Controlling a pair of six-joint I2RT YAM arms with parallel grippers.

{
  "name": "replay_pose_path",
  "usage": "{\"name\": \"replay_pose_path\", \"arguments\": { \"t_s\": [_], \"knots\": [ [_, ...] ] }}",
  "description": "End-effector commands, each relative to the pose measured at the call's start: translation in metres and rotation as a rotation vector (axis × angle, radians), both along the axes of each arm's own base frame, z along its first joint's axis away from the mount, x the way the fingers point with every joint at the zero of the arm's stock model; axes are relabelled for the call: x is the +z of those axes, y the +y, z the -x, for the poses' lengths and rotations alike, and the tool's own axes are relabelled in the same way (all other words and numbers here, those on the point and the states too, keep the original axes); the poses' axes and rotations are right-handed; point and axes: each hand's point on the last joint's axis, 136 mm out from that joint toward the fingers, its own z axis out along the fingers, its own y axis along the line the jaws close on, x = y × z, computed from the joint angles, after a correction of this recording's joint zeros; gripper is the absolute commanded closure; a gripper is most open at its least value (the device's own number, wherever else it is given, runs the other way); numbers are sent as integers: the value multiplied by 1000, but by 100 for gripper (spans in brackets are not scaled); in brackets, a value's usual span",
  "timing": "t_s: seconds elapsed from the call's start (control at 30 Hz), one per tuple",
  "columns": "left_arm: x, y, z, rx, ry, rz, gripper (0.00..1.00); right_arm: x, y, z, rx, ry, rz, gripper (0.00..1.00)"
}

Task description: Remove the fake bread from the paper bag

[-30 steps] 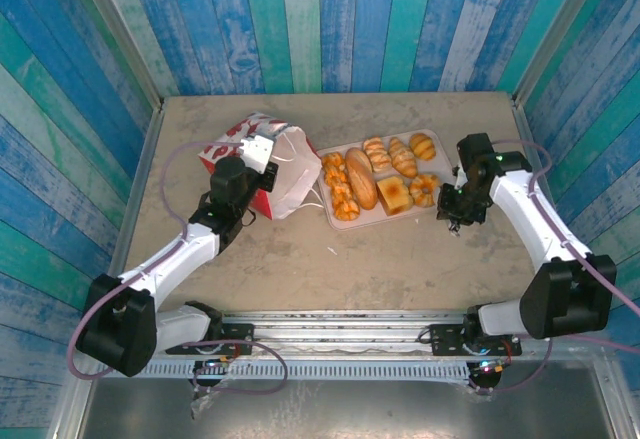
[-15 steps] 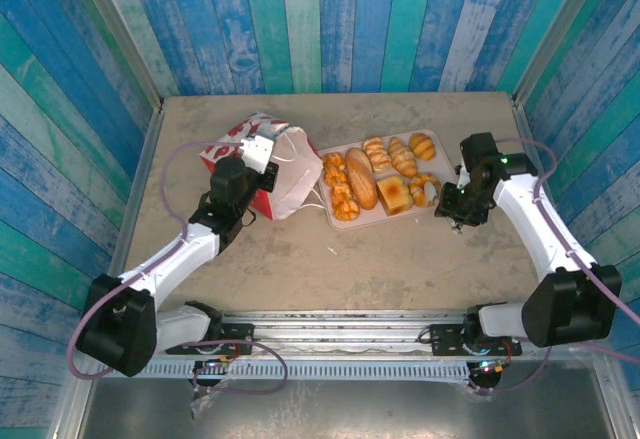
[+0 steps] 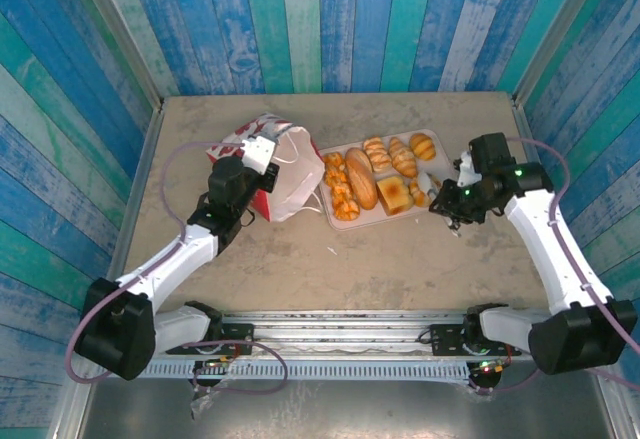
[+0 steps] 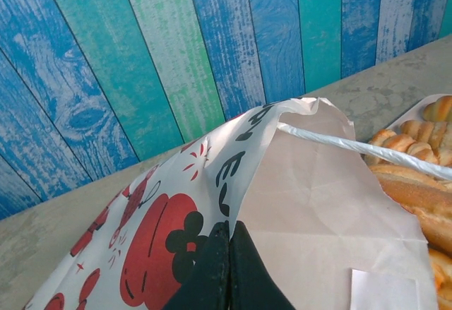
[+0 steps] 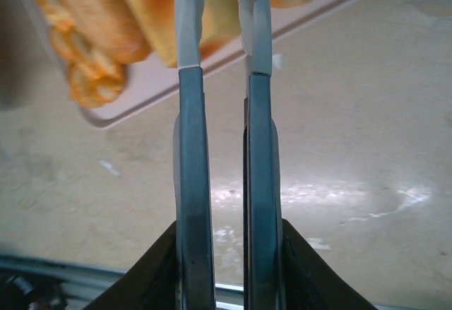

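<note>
Swung in toward the tray point(image 3: 364, 218) since a second ago, the right gripper point(image 3: 424, 183) is now seen with its pale fingertips over the tray's right edge, where before it was held just off that edge. On the left side, nothing has been shifted. The left gripper point(image 3: 266, 171) is kept pressed together on the rim of the paper bag point(image 3: 292, 187). In the left wrist view its black fingers point(image 4: 212, 271) are closed on the printed edge of the paper bag point(image 4: 311, 204), whose mouth is held open toward the tray.

Over on the right, the right gripper point(image 5: 219, 13) is seen narrowly parted, with the table point(image 5: 339, 133) visible through the slit, and nothing can be made out clamped between the fingers. The tips are poised above the tray point(image 5: 141, 98).

The fake bread point(image 3: 361, 190) is found laid out on the tray, just right of the bag: croissants at the back, loaf and toast in the middle, knotted rolls at the left.
</note>
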Motion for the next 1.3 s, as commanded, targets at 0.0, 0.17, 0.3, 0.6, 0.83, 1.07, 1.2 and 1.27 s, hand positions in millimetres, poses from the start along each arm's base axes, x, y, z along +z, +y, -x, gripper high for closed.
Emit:
{"name": "replay_pose_path", "arguments": {
  "t_s": [0.0, 0.17, 0.3, 0.6, 0.83, 1.07, 1.2, 1.27],
  "knots": [
    [20, -4, 6, -42, -55, -33, 98, 33, 44, -1, 105, -86, -111, 68],
    [24, -3, 5, -37, -61, -54, 98, 49, 95, 3, 226, -150, -109, 69],
    [25, -6, 7, -58, -66, -54, 97, 52, 138, 11, 329, -180, -102, 70],
    [18, -13, 2, -85, -36, -64, 97, 21, 205, 6, 437, -189, -83, 70],
    [17, -18, 3, -115, -28, -70, 97, 2, 253, -12, 476, -199, -87, 70],
    [12, -24, 7, -161, -16, -88, 97, -5, 275, -37, 458, -204, -30, 68],
    [12, -26, 8, -173, -22, -88, 97, -14, 290, -42, 476, -186, -44, 68],
    [12, -26, 8, -174, -22, -86, 97, -22, 298, -42, 480, -177, -48, 68]
  ]
}}
